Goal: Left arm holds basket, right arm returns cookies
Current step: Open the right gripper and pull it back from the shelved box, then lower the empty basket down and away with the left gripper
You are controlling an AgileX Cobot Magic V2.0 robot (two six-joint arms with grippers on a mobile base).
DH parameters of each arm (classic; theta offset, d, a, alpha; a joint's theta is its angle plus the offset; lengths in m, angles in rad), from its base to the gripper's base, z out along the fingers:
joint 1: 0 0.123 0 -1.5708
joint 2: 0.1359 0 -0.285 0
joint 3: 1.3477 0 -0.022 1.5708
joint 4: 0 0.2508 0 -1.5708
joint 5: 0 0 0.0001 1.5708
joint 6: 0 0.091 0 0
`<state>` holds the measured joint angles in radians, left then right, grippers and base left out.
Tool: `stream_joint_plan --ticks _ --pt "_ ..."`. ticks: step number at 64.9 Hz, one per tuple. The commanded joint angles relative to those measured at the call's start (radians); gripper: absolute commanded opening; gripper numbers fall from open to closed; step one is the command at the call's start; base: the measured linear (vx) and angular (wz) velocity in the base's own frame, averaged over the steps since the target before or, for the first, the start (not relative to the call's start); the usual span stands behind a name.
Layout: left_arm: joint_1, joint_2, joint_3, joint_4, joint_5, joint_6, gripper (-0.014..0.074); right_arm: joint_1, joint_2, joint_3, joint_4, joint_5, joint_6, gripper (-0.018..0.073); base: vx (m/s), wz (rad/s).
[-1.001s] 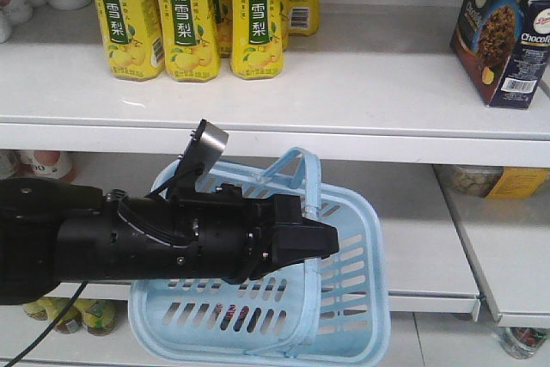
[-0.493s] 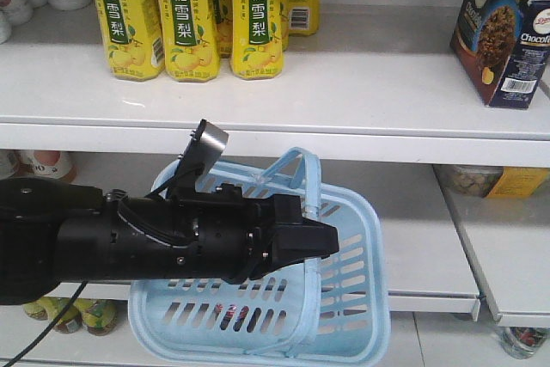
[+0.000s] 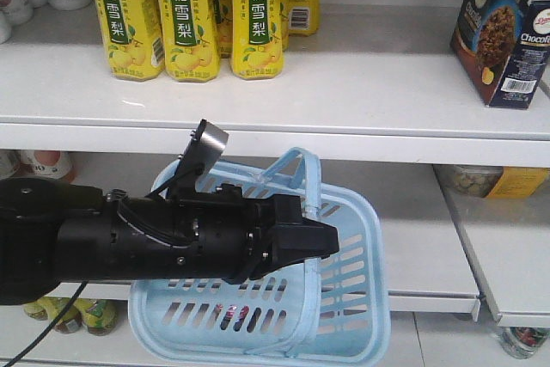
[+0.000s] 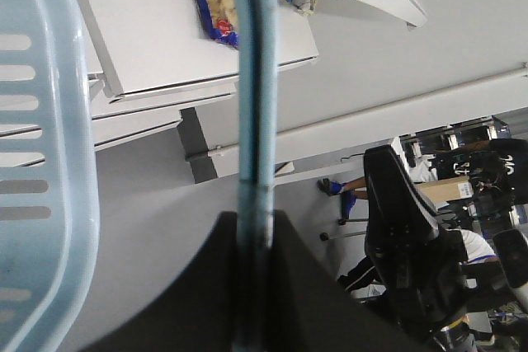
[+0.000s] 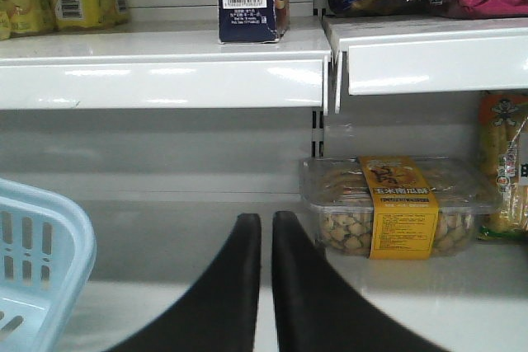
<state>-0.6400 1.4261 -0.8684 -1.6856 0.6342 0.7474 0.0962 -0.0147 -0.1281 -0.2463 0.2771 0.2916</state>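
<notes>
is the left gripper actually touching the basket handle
Touching. In the left wrist view the light blue basket handle runs straight down into the left gripper and is pinched between its black fingers, with no gap on either side.

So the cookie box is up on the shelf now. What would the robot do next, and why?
Probably just draw the right gripper back from the shelf: the cookies stand upright there, and its fingers are shut with nothing between them. The left gripper should keep its clamp on the basket handle.
</notes>
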Motion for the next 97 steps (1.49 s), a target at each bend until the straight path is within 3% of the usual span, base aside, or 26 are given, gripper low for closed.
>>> stream_joint_plan --ticks 1,86,97 --pt "0.004 -0.036 -0.03 -0.086 0.008 0.018 -0.0006 -0.002 -0.006 -0.023 -0.009 -0.066 0.0 -0.0011 0.0 0.0" --pt "0.004 -0.014 -0.03 -0.085 0.008 0.018 -0.0006 -0.002 -0.006 -0.023 -0.009 -0.062 0.0 -0.0011 0.0 0.0" --pt "0.003 -0.038 -0.03 0.068 0.053 0.045 -0.0006 -0.002 -0.006 -0.023 -0.009 -0.062 0.0 -0.0011 0.0 0.0"
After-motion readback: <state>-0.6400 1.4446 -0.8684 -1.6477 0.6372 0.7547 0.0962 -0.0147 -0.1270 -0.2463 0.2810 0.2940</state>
